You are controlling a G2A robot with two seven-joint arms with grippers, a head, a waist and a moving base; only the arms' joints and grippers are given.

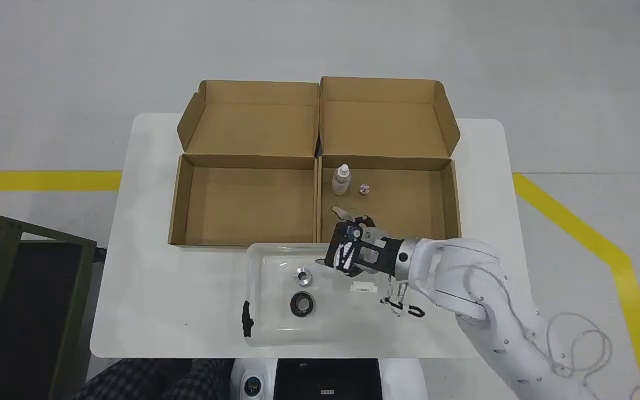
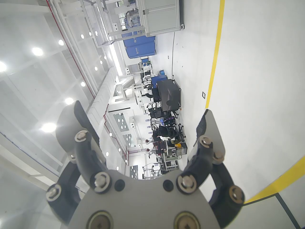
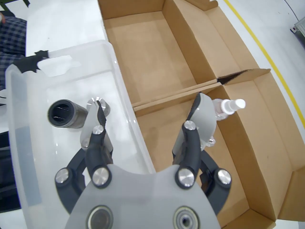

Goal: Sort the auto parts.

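Right wrist view: right tool (image 3: 149,100) wide, empty, over rim of clear bin (image 3: 124,91); left tool (image 2: 143,110) wide too. Seemingly between picks; next, lower onto black cylinder (image 3: 64,116) inside bin, close.

Two cardboard boxes (image 1: 250,205) (image 1: 410,205), one clear bin (image 1: 262,300), two metal parts (image 1: 302,275) (image 1: 302,304), one spray bottle (image 1: 342,180)

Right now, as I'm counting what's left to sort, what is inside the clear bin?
A dark cylindrical sleeve and a silver knurled part lie in the clear bin. The open right gripper hangs over its box-side edge, hiding the floor beneath it.
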